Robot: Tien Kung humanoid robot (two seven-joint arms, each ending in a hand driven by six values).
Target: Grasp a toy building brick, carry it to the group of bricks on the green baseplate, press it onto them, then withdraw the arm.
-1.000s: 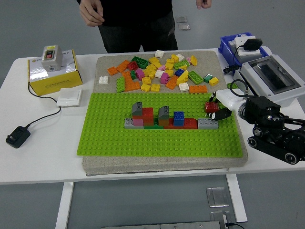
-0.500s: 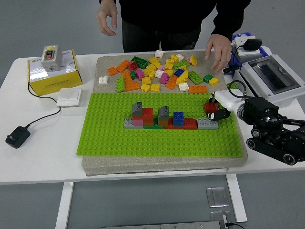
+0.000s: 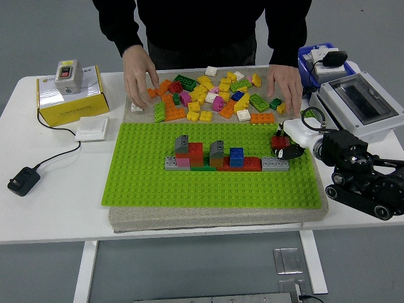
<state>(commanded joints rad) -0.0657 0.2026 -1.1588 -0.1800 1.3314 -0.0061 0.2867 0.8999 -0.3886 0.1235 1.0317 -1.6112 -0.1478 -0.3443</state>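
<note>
A green baseplate point(image 3: 158, 183) lies on a grey mat. On it stands a group of joined bricks point(image 3: 218, 158), grey, red, pink, blue and green, ending in a grey brick point(image 3: 275, 165) at the right. My right hand point(image 3: 285, 146) is shut on a dark red brick point(image 3: 279, 142) and holds it just above the group's right end. Loose bricks point(image 3: 211, 95) in several colours lie in a pile behind the baseplate. A person at the far side rests both hands on the pile's edges, one at the left point(image 3: 139, 76) and one at the right point(image 3: 285, 85). My left arm is out of view.
A yellow box point(image 3: 66, 98) with a switch on it and a white block point(image 3: 92, 128) stand at the left. A black plug point(image 3: 22, 180) with its cable lies at the front left. A blue bin point(image 3: 319, 60) and a white enclosure point(image 3: 360, 101) stand at the right.
The person has leaned in and set both hands down on the edges of the loose brick pile. My right hand with the red brick has hardly moved.
</note>
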